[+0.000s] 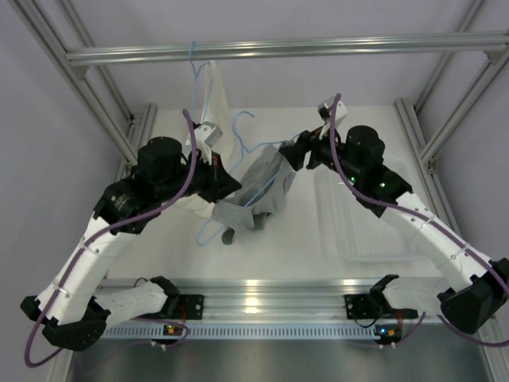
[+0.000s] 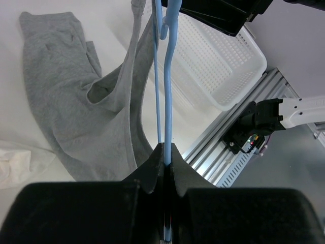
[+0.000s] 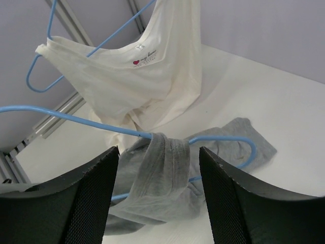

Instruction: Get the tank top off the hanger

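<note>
The grey tank top [image 1: 261, 191] hangs off the light-blue hanger [image 1: 256, 191] and trails onto the table between the arms. My left gripper [image 2: 167, 148] is shut on the hanger's wire [image 2: 168, 101]; the tank top [image 2: 76, 101] spreads to its left. In the top view that gripper [image 1: 226, 181] sits at the garment's left edge. One grey strap [image 3: 165, 168] is draped over the hanger wire [image 3: 76, 118]. My right gripper [image 3: 158, 152] is open, a finger on each side of that strap, not touching it. From above, the right gripper [image 1: 291, 153] is at the garment's upper right.
A white garment [image 3: 142, 76] on a second blue hanger [image 3: 45, 46] hangs from the overhead bar [image 1: 318, 48] behind the tank top. A white perforated basket [image 1: 366, 219] lies on the table under the right arm. Aluminium rails frame the table.
</note>
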